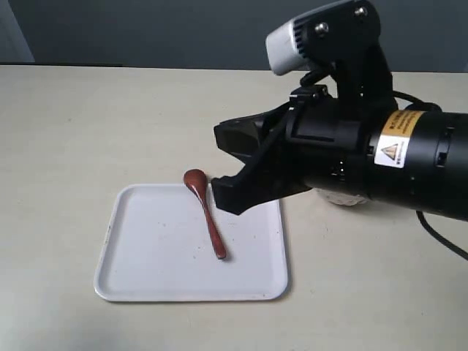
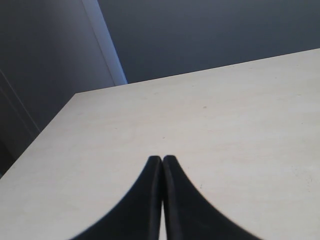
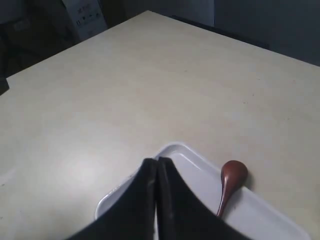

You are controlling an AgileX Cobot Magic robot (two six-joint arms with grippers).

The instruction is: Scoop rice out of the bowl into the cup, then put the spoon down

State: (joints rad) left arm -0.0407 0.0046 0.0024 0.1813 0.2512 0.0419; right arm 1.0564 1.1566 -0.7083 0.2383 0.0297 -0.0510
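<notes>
1. Spoon (image 1: 209,217): it lies on the white tray (image 1: 157,252); the oval scoop rests at the tray's far edge and the handle runs across the tray floor towards the near side; nothing grips it.
2. Tray: square with rounded corners, flat on the pale table (image 1: 80,124); a few small specks lie on its floor, too small to identify.
3. Right fingers (image 3: 170,202): the wrist view shows the two black tips pressed together with only a thin line between them; they hold nothing; they hang over the tray's far right part, well above it and apart from the spoon.
4. Right arm (image 1: 380,153): it reaches in from the right of the exterior view, high over the table, and hides much of the surface behind it.
5. Pale rounded edge (image 1: 342,197): it shows just beneath the right arm; too little is visible to say what it is.
6. Left fingers (image 2: 150,200): the tips meet, closed on nothing; only bare table lies beyond them; this arm does not appear in the exterior view.
</notes>
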